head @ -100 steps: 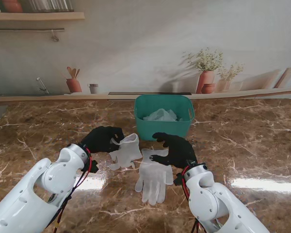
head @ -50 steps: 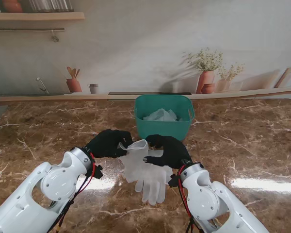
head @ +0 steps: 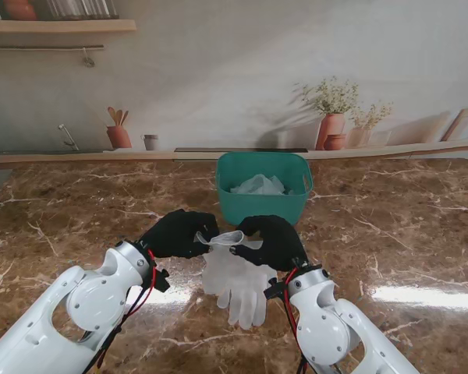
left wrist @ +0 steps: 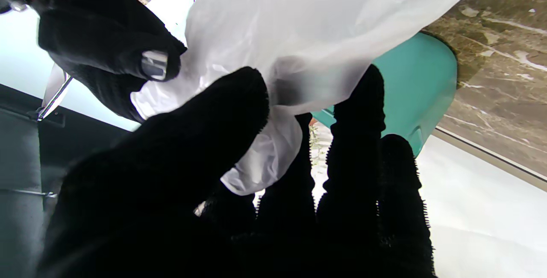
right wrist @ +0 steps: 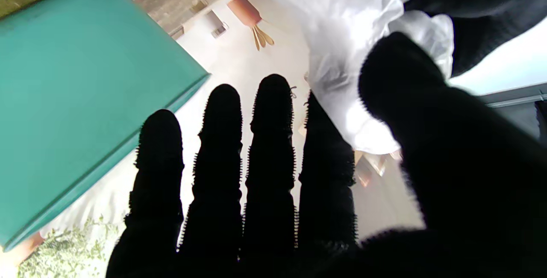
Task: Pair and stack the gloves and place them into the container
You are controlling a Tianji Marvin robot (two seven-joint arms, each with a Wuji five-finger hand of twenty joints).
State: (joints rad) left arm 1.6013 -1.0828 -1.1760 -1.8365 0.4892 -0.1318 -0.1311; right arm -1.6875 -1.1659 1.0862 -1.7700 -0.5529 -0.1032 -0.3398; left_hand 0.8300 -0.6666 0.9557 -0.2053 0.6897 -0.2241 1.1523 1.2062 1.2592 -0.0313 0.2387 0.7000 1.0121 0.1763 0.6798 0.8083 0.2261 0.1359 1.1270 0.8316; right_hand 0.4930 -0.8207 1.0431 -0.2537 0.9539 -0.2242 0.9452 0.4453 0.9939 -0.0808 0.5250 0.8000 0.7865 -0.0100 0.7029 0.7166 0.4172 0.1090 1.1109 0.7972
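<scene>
Meanwhile both the left hand (head: 178,233) and right hand (head: 271,240) pinch one glove (head: 228,238) over brown marble table (head: 421,226).

Thin translucent white gloves (head: 234,273), glossy brown marble table (head: 405,234), smooth teal plastic container (head: 264,204), fuzzy black knit fingers (right wrist: 216,141).

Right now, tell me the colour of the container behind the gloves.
Teal green container, shown best in the stand view.
</scene>
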